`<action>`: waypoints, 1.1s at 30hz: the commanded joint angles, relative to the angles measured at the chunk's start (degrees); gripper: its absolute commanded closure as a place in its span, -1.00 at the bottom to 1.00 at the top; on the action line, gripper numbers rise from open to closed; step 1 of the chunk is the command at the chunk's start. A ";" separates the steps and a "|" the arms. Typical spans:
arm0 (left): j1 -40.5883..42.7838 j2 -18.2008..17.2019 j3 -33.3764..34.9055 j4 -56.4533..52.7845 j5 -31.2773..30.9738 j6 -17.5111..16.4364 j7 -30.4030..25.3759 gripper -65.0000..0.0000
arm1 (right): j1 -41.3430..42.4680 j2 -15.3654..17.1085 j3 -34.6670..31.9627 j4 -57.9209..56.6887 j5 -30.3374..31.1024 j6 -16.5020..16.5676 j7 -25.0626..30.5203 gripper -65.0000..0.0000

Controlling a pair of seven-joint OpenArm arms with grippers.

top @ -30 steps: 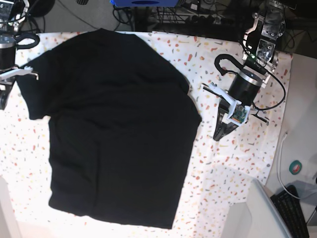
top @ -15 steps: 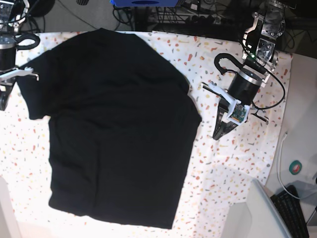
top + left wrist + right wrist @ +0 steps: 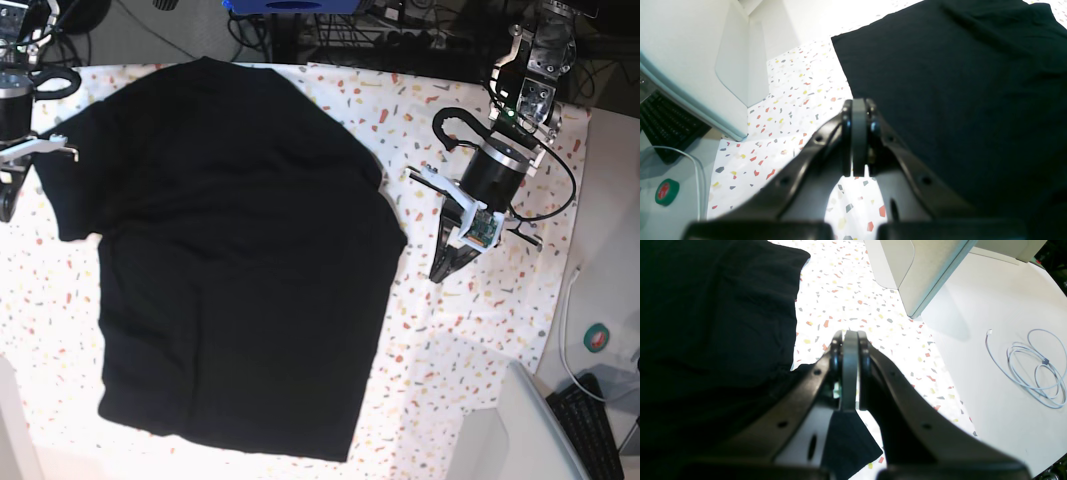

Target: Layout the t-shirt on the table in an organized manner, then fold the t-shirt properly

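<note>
While both arms hang off to the sides, the t-shirt (image 3: 235, 265) lies spread flat across the middle of the table (image 3: 470, 330), and that's a decent layout: body open, hem toward the near edge, one sleeve poking out toward each arm. It sits a touch skewed against the table edges, with soft ripples around the shoulder area, but nothing bunched.

Over to the left gripper (image 3: 441, 270): parked on bare speckled cloth just beside the nearer sleeve, tips angled down toward the table. From its wrist camera the two jaws press flat together, nothing between them, the shirt's edge lying just beyond. Looks like a ready stance for a sleeve or side-seam pick, close but not touching.

And the right gripper (image 3: 849, 370) on the far side, at the table's edge by the other sleeve. Its jaws are pressed together too. A flap of black fabric shows beneath it in the wrist view, yet nothing sits between the jaws, so I'd call that empty.

Beyond the cloth, a coiled cable (image 3: 1033, 365) rests on the plain grey surface, and a green tape roll (image 3: 597, 338) and a keyboard (image 3: 590, 425) sit past the other corner, all well clear.

My read: layout is about done, folding not yet begun, and both sets of jaws must open before any pinch.
</note>
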 commanded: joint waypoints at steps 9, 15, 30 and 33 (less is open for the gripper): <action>-0.69 -0.57 -0.38 -2.68 -0.32 0.46 -1.47 1.00 | 1.84 0.48 0.21 -4.78 0.20 -0.27 1.84 1.00; -1.30 -0.48 -0.38 -2.24 -0.32 0.46 -1.03 1.00 | 3.51 0.48 0.12 -7.42 0.20 -0.27 1.23 1.00; -24.25 9.36 15.53 -34.86 0.29 0.55 -0.85 1.00 | 11.51 -6.37 0.12 -12.43 0.20 -0.27 -33.06 1.00; -25.13 10.24 17.73 -38.73 0.29 0.73 -0.85 1.00 | 12.39 -5.93 0.30 -14.10 0.20 -0.27 -35.34 1.00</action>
